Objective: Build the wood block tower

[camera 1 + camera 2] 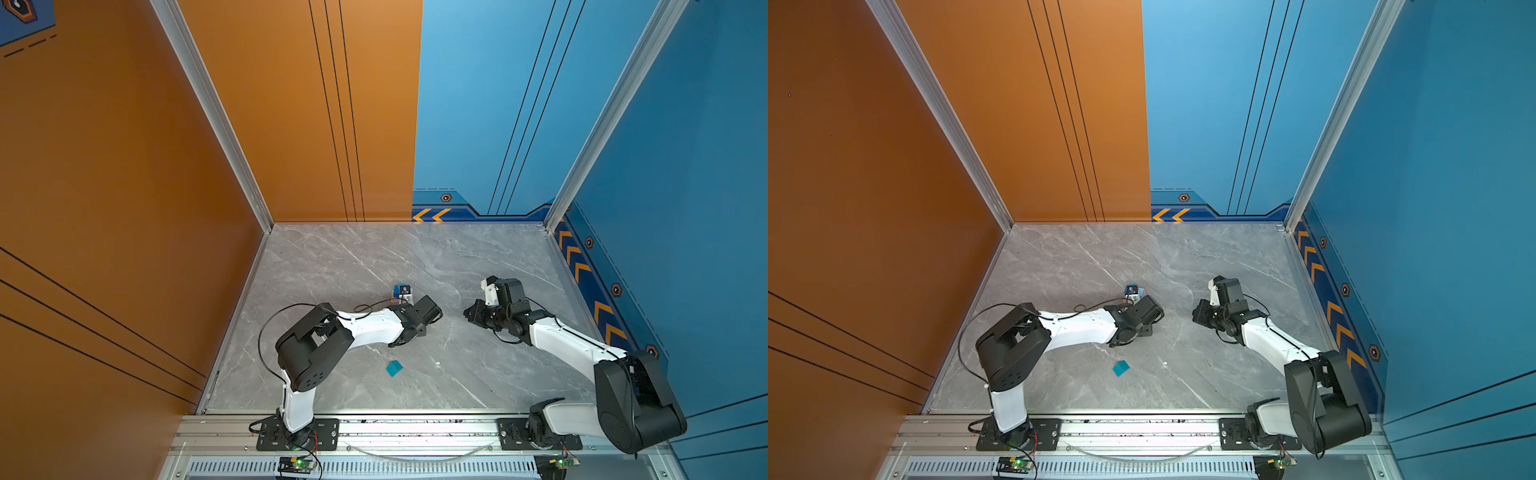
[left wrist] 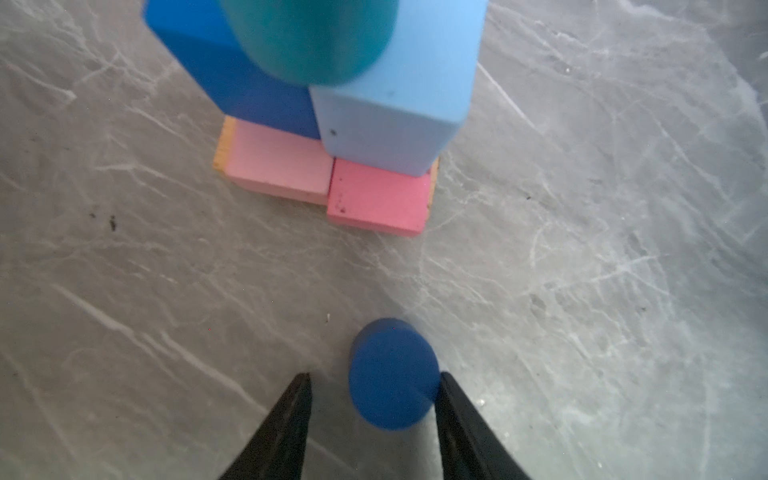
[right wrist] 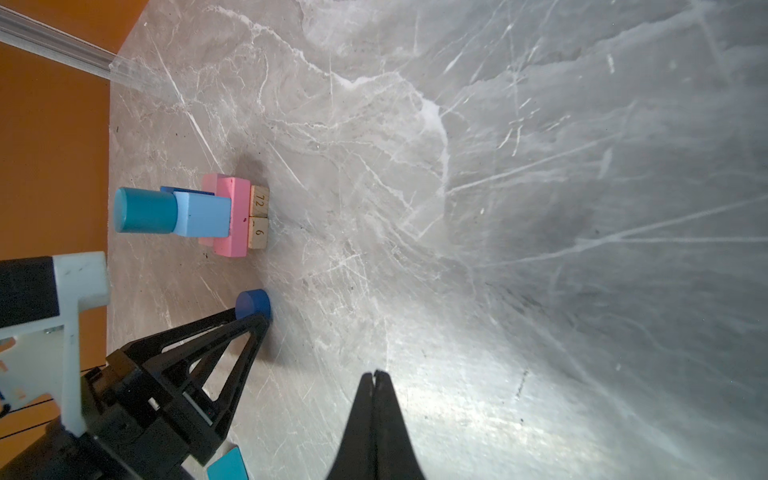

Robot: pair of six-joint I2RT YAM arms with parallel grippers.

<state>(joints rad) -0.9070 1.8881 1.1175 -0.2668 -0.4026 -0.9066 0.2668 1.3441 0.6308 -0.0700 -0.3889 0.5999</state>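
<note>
The left end effector [image 2: 375, 376] straddles the dark-blue cylinder [image 3: 252, 304] on the surface [image 3: 498, 208] — partly open, one finger touching it, the other apart. Just beside stands the tower [image 3: 208, 214], teal cylinder [image 3: 143, 210] on top. The right end effector [image 3: 376, 374] is closed, empty. A teal cube [image 1: 394, 368] lies well apart.

From up top we can barely read the wood block tower [image 1: 403, 289]: tiny out on the worktop [image 1: 353, 257], lower layers tucked behind the left arm [image 1: 409, 318]. In the left wrist view the teal cylinder [image 2: 311, 37] is a blurry blob cropped by the frame, the dark-blue cube [image 2: 232, 70] is cropped too, and the tan bars [image 2: 220, 149] are just slivers under the pink bars [image 2: 278, 162]. Right wrist view chops off the teal cube [image 3: 227, 465].
</note>
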